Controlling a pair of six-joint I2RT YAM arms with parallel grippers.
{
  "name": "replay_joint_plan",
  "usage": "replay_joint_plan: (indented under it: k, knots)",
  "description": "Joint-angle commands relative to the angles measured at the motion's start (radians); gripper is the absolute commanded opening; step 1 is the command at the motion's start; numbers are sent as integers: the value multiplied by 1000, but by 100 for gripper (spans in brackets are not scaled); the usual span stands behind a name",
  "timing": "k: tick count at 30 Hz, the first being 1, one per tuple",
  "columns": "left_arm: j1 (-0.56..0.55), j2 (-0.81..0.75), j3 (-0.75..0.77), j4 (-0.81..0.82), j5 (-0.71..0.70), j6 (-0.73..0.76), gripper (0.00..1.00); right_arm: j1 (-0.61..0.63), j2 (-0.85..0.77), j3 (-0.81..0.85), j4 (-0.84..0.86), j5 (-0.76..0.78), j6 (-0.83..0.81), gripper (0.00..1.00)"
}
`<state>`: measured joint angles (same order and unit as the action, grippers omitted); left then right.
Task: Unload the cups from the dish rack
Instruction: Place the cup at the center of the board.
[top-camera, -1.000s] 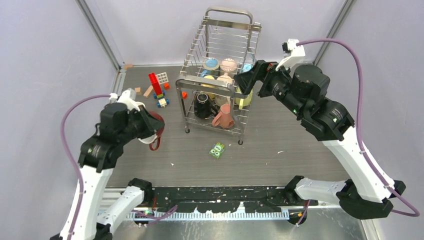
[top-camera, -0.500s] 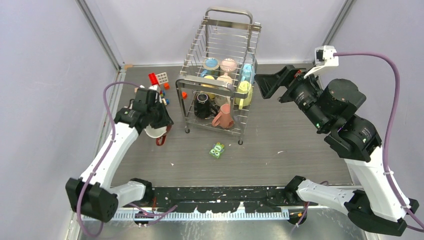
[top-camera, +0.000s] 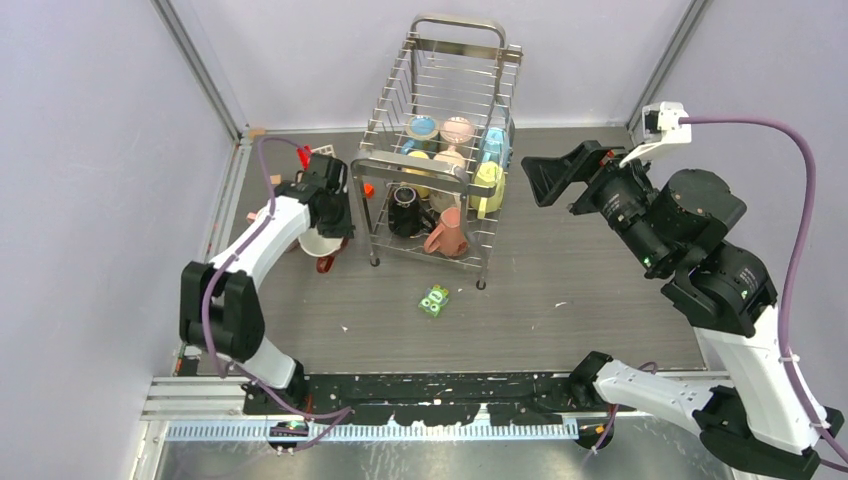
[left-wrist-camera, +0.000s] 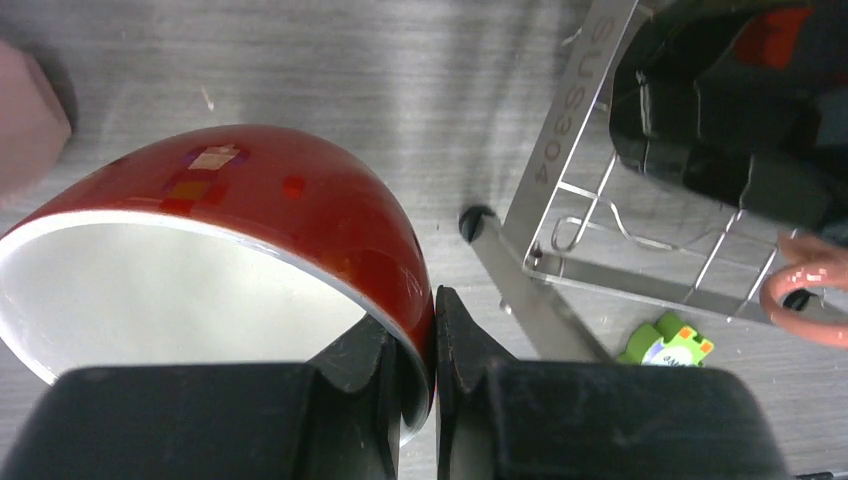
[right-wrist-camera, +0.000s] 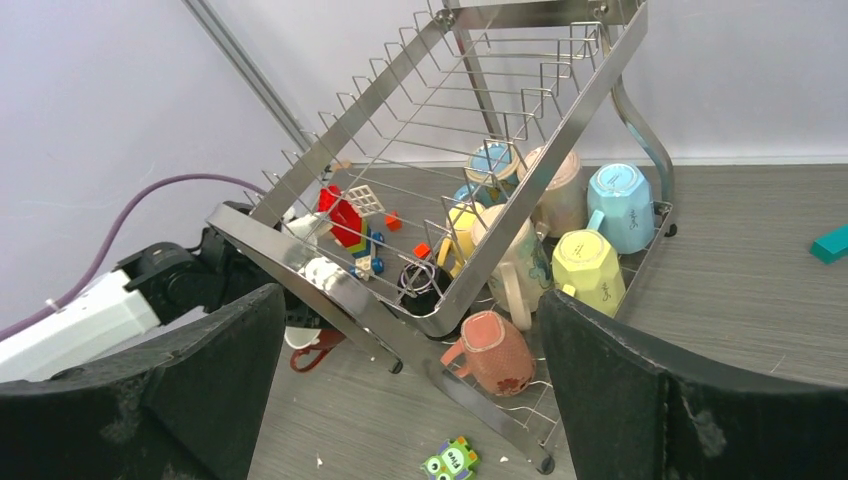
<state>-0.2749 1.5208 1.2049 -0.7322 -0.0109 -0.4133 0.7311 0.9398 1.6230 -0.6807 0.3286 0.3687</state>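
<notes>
At the left side of the dish rack (top-camera: 412, 164), out on the grey table (top-camera: 560, 290), our left gripper (left-wrist-camera: 432, 335) pinches the rim of a dark red cup (left-wrist-camera: 260, 195). Its jaws are nearly closed, with one finger inside the white interior and the other against the glossy outer wall. We see the cup tipped, its mouth turned toward the wrist camera and its handle pointing toward the near edge in the overhead view; whether it touches the table or hangs just above it we cannot tell. Across the table, our right gripper (top-camera: 547, 174) stands to the right of the rack, apart from it and facing it, jaws spread wide and holding nothing. Inside the rack's lower tier we count a salmon cup (right-wrist-camera: 497, 352) lying at the front and a black cup (top-camera: 405, 213) to its left. A yellow cup (right-wrist-camera: 588, 270) and a light blue cup (right-wrist-camera: 620, 205) sit along the right side, with a cream cup (right-wrist-camera: 515, 262) and a pale pink cup (right-wrist-camera: 560, 195) toward the middle and back, several of them bottom-up. A small green packet (top-camera: 434, 300) lies on the table just in front of the rack, and coloured toy blocks (top-camera: 318, 157) sit near the far left corner, behind the left arm
</notes>
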Motion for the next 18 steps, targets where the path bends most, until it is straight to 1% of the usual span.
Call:
replay_joint_plan:
  k: [1, 11, 18]
  knots:
    - [0, 77, 117, 69, -47, 60, 0, 2, -9, 7, 15, 23, -15, 100]
    - [14, 223, 218, -6, -88, 64, 0, 3, 0, 8, 8, 23, -17, 100]
    - [30, 284, 256, -60, -104, 64, 0, 2, 5, -3, 12, 15, -15, 100]
